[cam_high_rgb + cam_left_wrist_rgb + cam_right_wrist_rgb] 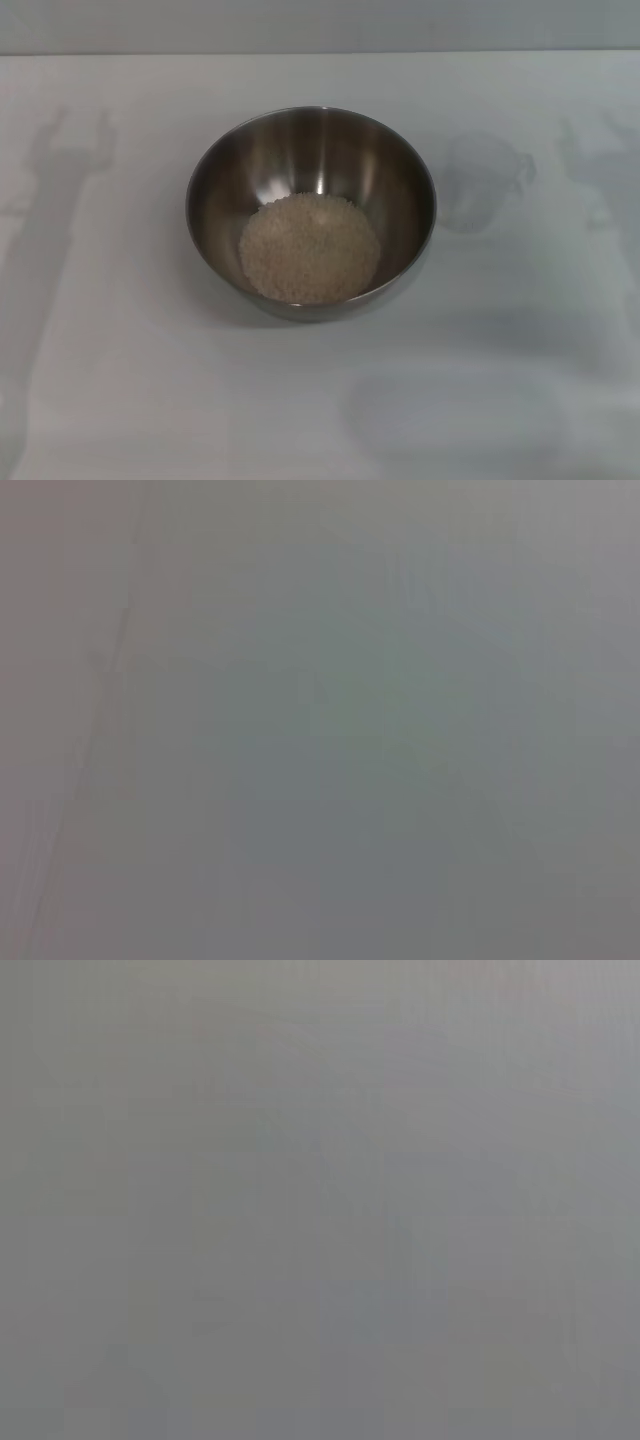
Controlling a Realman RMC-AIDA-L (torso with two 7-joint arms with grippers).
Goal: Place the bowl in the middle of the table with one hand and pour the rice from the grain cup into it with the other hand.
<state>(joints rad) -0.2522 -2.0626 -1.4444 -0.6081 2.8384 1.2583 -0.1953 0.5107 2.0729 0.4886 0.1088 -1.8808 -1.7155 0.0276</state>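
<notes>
The bowl (pixel 310 212) sits mid-table (pixel 120 400), upright, with the rice (pixel 310 248) spread over its bottom. Just to its right, slightly farther back, the grain cup (pixel 483 182) stands and looks empty. Both wrist views show only blank grey, but the fingers of both grippers stand part open. Looks done; the risk is an arm coming back across and clipping that light cup or nudging the bowl.

Cup (pixel 483 182): faint, washed-out outline on the tabletop (pixel 120 380) right of the bowl (pixel 225 170); contents cannot be told. Bowl bottom: hidden under rice (pixel 310 248). Both wrist views: featureless grey blur, nothing discernible. Pale upright smudges at the head view's left and right margins: too faint to identify.
</notes>
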